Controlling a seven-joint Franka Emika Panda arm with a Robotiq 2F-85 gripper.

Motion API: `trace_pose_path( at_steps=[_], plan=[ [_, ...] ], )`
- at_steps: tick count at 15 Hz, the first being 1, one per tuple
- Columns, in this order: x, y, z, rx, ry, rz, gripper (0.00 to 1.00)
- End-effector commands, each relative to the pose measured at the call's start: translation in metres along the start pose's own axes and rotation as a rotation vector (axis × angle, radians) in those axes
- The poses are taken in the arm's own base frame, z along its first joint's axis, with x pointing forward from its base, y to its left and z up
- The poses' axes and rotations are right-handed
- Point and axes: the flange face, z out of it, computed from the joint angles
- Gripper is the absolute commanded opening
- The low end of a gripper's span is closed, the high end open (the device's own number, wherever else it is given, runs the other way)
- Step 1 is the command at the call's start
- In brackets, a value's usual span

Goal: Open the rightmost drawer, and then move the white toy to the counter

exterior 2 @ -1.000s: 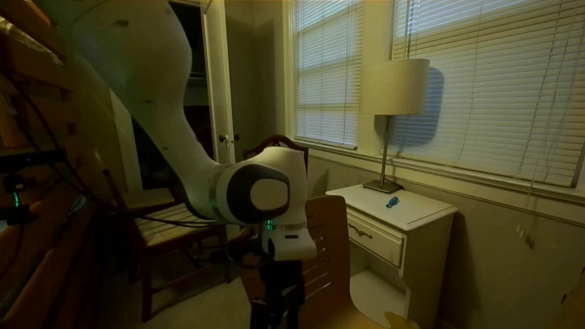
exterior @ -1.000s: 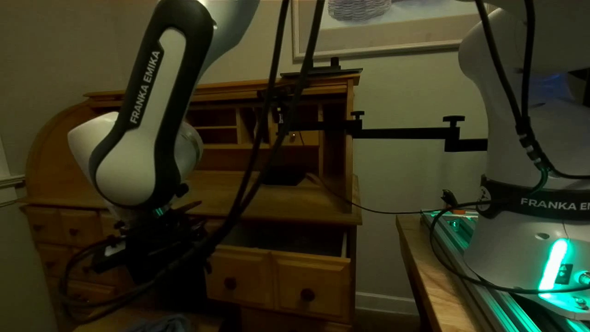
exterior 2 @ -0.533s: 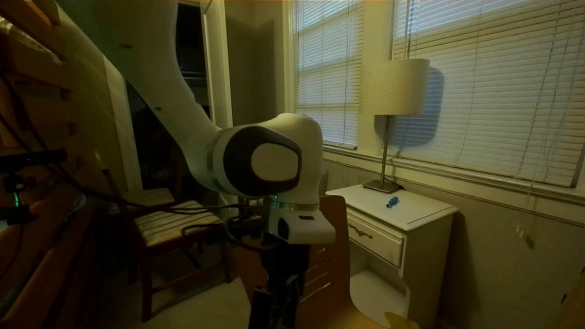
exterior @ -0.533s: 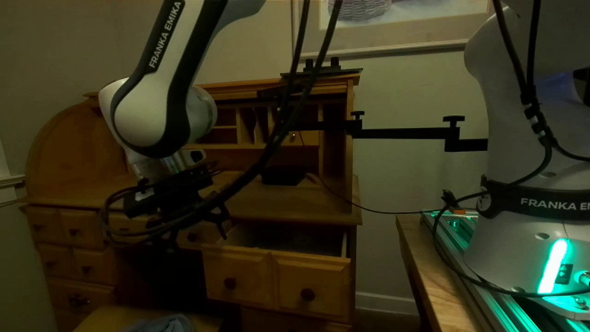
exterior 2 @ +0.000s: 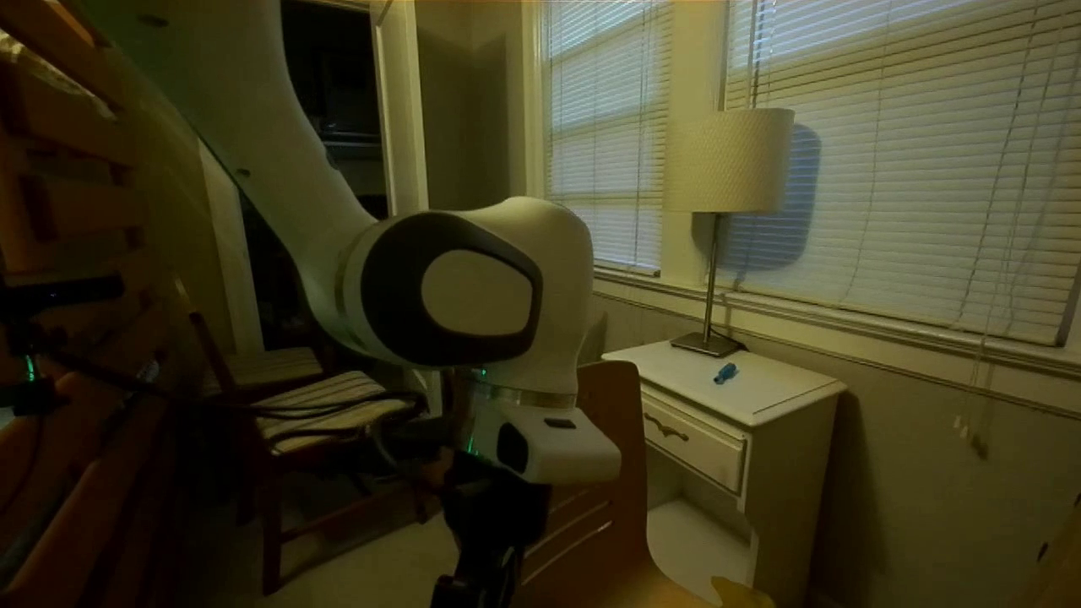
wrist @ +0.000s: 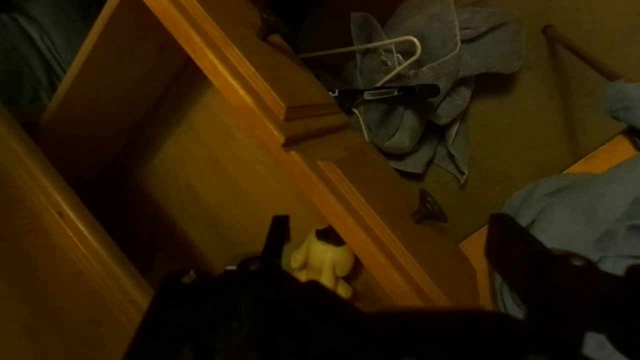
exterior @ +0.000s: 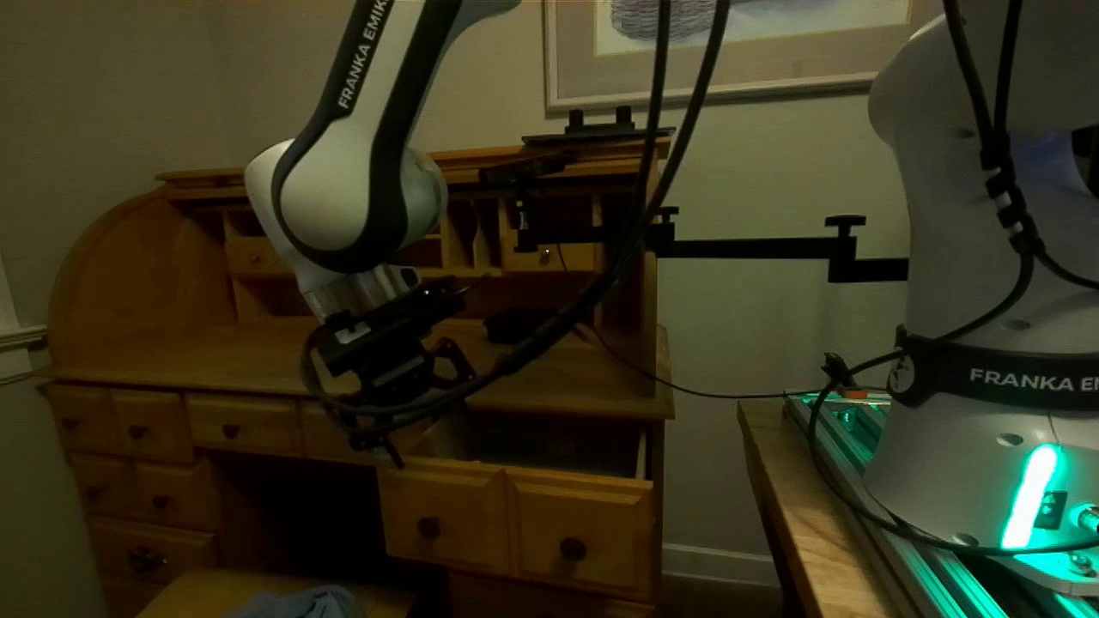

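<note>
The rightmost drawer point(exterior: 508, 515) stands pulled out in the oak desk, its panelled front with dark knobs facing out. In the wrist view, the drawer point(wrist: 320, 185) runs diagonally. The white toy point(wrist: 325, 262), pale with a dark patch, lies inside it against the front wall, partly hidden by my gripper. The toy does not show in the exterior views. My gripper point(exterior: 427, 412) is open and empty, tilted above the drawer's left front corner. In the wrist view its fingers point(wrist: 390, 220) are wide apart, one by the toy, one outside the drawer front. The counter point(exterior: 558, 373) lies above the drawer.
A black camera bracket point(exterior: 747, 249) reaches across to the desk. Cables point(exterior: 601, 292) hang from the arm. A dark object point(exterior: 513, 326) sits on the counter. A chair seat with blue cloth point(exterior: 300, 602) stands in front. A grey towel point(wrist: 410, 100) with a hanger lies beyond the drawer.
In an exterior view my gripper has risen from low in front of the desk and moved right, tilting over the drawer's left corner. The drawer has stayed open.
</note>
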Motion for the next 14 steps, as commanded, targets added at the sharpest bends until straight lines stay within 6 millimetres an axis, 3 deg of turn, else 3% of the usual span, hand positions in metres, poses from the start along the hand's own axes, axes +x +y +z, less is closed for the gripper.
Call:
trace_pose_path(
  at_steps=[1,9,14],
  plan=[
    [-0.010,0.033,0.004,-0.030,-0.003,-0.031,1.00],
    [0.009,0.083,0.037,-0.128,0.039,0.160,1.00],
    [0.016,0.094,0.053,-0.054,0.092,0.250,1.00]
  ],
)
